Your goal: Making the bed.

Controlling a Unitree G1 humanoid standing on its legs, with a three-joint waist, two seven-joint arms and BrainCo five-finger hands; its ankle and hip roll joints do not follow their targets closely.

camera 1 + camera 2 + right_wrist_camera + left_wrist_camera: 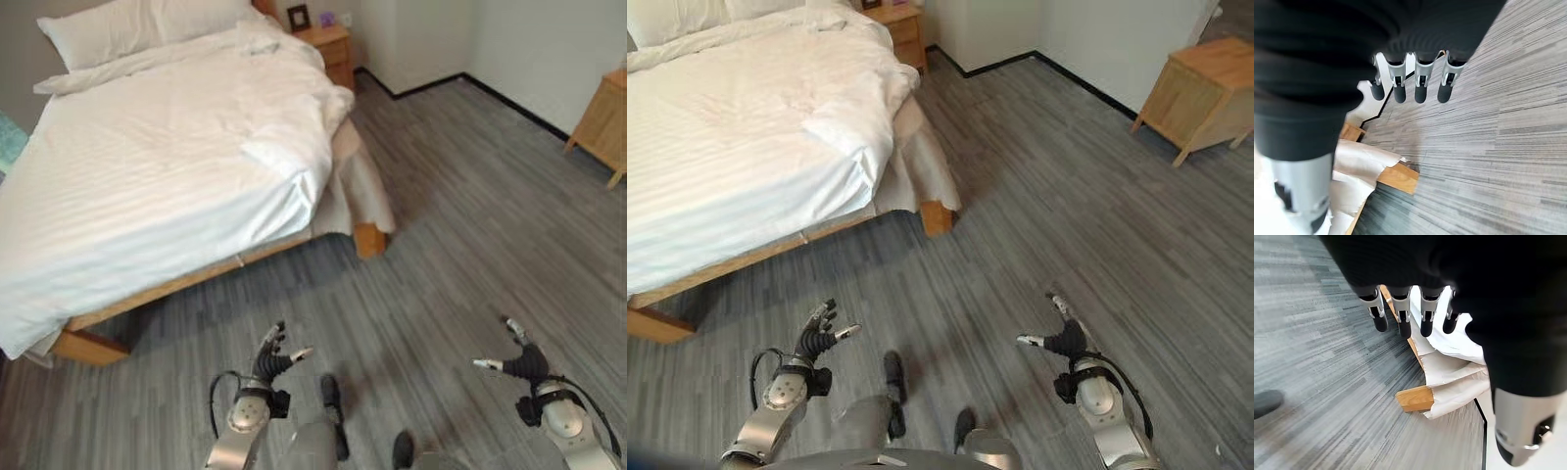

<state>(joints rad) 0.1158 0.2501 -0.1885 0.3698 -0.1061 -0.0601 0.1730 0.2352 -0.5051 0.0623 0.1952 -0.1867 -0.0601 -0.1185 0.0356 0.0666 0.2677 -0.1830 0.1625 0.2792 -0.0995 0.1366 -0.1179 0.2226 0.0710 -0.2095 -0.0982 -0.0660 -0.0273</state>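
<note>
A bed with a white striped duvet [157,176] stands at the upper left on a wooden frame [93,345]. Two white pillows [137,24] lie at its head. The duvet is rumpled along the far side, and a beige sheet [358,186] hangs down over the foot corner by a wooden leg [368,240]. My left hand [271,360] hovers open above the floor, in front of the bed's near side. My right hand [517,360] is open too, low at the right, well clear of the bed. Both hands hold nothing.
A wooden nightstand [331,47] with a small frame on it stands beside the bed's head. Another wooden cabinet [602,117] is against the right wall. Grey plank floor [460,225] stretches between the bed and the white walls.
</note>
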